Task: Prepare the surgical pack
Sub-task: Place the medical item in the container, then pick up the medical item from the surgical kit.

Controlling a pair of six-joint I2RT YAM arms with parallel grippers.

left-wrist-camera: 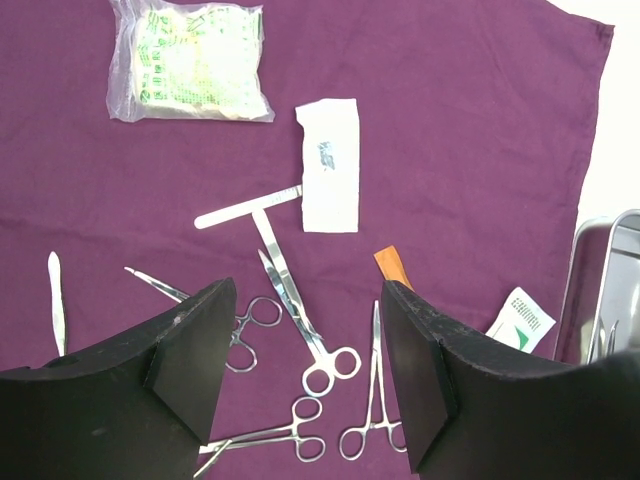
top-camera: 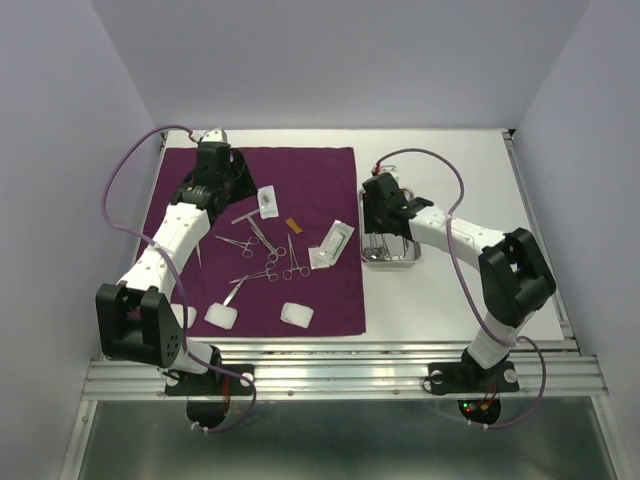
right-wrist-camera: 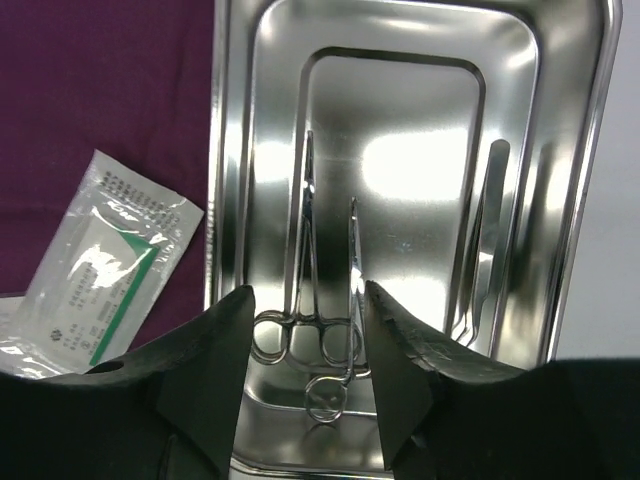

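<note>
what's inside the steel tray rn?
Ring-handled forceps lie on the steel tray floor, apparently two, overlapping. Its near corners are hidden behind the open jaws of the right gripper.

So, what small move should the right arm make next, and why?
Probably close the right gripper on the forceps in the steel tray. Its jaws stand open, and the forceps lie flat on the tray floor between them, not gripped. More instruments wait on the purple cloth to the left, but gripping the forceps seems the sensible step.
</note>
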